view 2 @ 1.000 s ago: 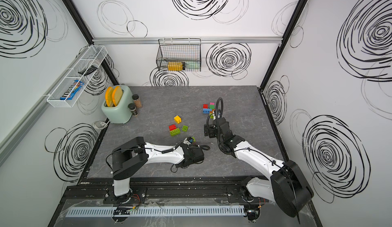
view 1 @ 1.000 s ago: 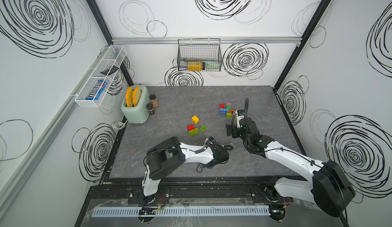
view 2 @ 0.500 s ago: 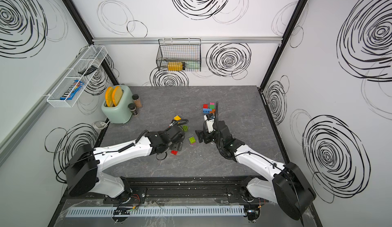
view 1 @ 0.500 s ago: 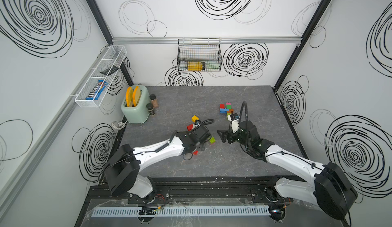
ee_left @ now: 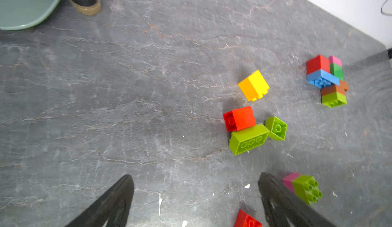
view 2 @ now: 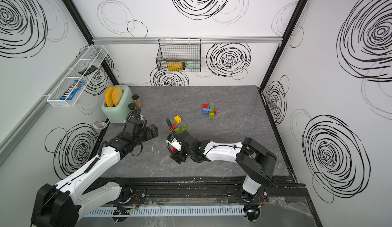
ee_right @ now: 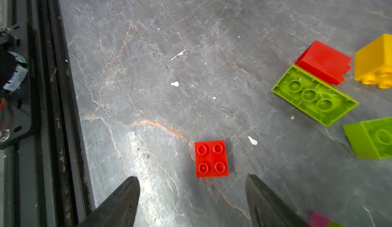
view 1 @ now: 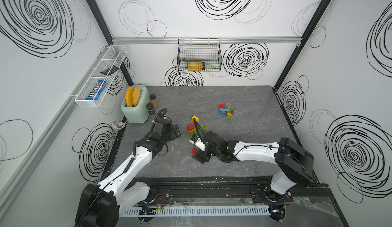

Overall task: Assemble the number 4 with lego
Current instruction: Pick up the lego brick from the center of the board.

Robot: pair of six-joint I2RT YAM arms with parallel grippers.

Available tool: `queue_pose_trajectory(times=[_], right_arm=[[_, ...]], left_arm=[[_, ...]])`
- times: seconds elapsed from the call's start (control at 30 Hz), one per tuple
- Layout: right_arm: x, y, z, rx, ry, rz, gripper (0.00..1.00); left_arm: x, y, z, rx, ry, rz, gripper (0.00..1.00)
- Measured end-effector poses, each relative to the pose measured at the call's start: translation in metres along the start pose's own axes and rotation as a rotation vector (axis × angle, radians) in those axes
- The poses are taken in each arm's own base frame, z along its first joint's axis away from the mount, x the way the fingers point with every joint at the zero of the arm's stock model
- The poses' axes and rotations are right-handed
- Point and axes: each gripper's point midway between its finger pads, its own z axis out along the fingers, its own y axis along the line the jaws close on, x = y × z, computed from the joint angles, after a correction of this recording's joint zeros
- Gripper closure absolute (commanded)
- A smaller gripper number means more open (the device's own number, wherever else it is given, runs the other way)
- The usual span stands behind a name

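Note:
A joined cluster of lego (view 1: 226, 110) (view 2: 210, 110) in red, pink, green, blue, orange and lime lies at the back right. Mid-table lie loose bricks: yellow (view 1: 195, 118), red (view 1: 190, 127), a lime oblong (ee_left: 248, 139) and a lime square (ee_left: 276, 128). A small red square brick (ee_right: 211, 158) (view 1: 194, 151) rests studs-up near the front, just ahead of my right gripper (ee_right: 192, 178) (view 1: 196, 154), which is open and low over it. A pink-and-lime pair (ee_left: 303, 186) lies beside it. My left gripper (ee_left: 195, 175) (view 1: 177, 131) is open and empty, left of the loose bricks.
A mint toaster (view 1: 135, 105) and two spice jars (view 1: 153, 100) stand at the back left, with a white plug (view 1: 117, 125) at the table's left edge. A wire basket (view 1: 199, 55) hangs on the back wall. The black rail (ee_right: 42, 109) runs close to the small red brick.
My left arm swung from front centre to the left and its gripper opened. My right arm came from near the cluster to the front, down to the small red brick.

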Motion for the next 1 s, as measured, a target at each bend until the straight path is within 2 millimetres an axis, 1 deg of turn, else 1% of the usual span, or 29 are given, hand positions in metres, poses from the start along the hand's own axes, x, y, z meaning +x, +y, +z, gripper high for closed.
queue_pose_trajectory(times=[0.13,0.3,0.37,0.4,0.47,0.57,0.67,0.8,0.87,1.0], right_arm=[[0.005,-0.005,0.017,0.027,0.061,0.005,0.21],[0.014,-0.012,0.030,0.062,0.118,0.011,0.28],[0.018,-0.014,0.033,0.068,0.140,0.014,0.33],[0.019,-0.014,0.034,0.069,0.146,0.014,0.35],[0.021,-0.014,0.036,0.070,0.158,0.016,0.42],[0.019,-0.015,0.037,0.069,0.160,0.020,0.49],[0.013,-0.015,0.037,0.068,0.150,0.026,0.54],[0.011,-0.017,0.038,0.068,0.146,0.035,0.62],[0.011,-0.018,0.038,0.069,0.146,0.037,0.62],[0.012,-0.020,0.038,0.068,0.149,0.043,0.54]], left_arm=[[0.000,0.013,-0.004,0.009,-0.017,-0.048,0.04],[0.003,0.022,-0.004,0.015,-0.008,-0.078,0.04],[0.004,0.023,-0.004,0.017,-0.002,-0.086,0.04],[0.004,0.024,-0.004,0.020,0.001,-0.088,0.04],[0.005,0.023,-0.003,0.027,0.005,-0.090,0.04],[0.006,0.021,-0.002,0.040,0.012,-0.091,0.04],[0.007,0.020,0.000,0.043,0.023,-0.092,0.04],[0.009,0.020,0.003,0.046,0.034,-0.094,0.04],[0.009,0.020,0.003,0.048,0.038,-0.094,0.04],[0.010,0.019,0.004,0.051,0.041,-0.095,0.04]])
